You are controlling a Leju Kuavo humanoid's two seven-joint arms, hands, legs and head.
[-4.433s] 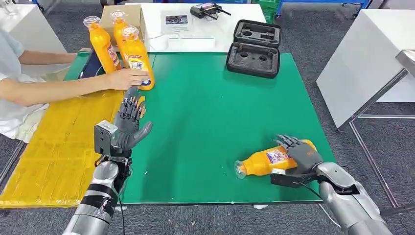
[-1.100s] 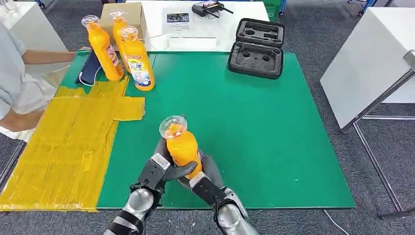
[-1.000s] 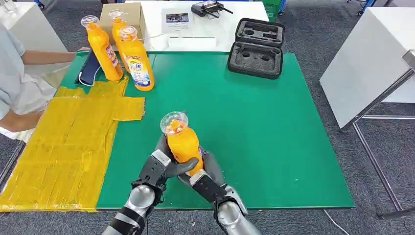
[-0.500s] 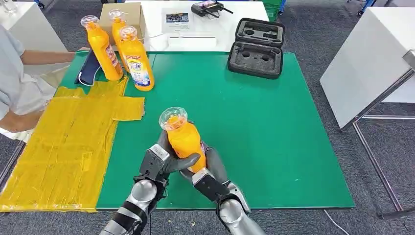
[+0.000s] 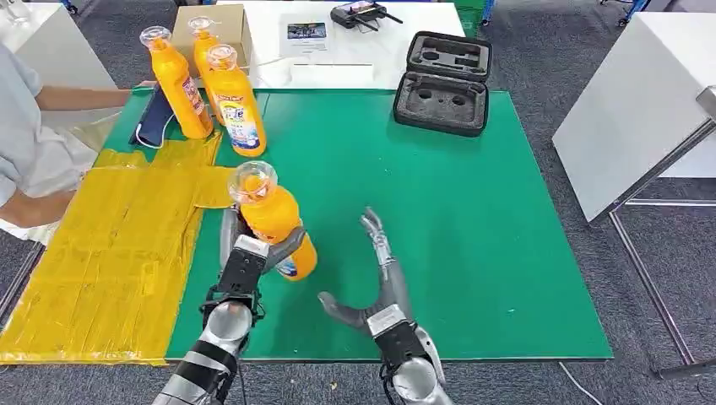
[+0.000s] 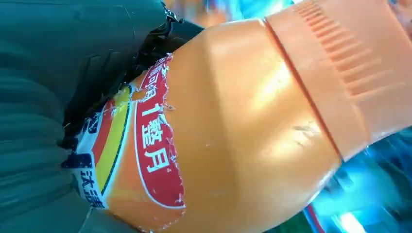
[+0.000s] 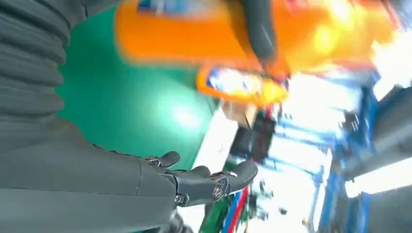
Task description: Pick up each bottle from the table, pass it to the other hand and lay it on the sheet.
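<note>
I see the green table spread out beyond both sets of fingers, and the yellow sheet lies on its left part, just to the left of my left hand's fingers. A person sits past the sheet's far left edge, well away from either hand. A black foam case stands open at the far side of the table, well beyond the right fingers, and a cardboard box sits behind the three standing bottles, which are grouped at the far left corner, well ahead of the left fingers.

My left hand holds the bottle I am moving: the thumb crosses the front of its orange body and the other fingers wrap behind it. The bottle is off the table, tilted, its clear cap pointing up and away from me, right at the edge where the sheet meets the green. In the left wrist view the bottle presses against the palm, label turned to the camera.

My right hand holds nothing; its fingers are spread wide, pointing away from me, thumb out toward the bottle but apart from it. The right wrist view is blurred, yet it shows those fingers open over the green.
</note>
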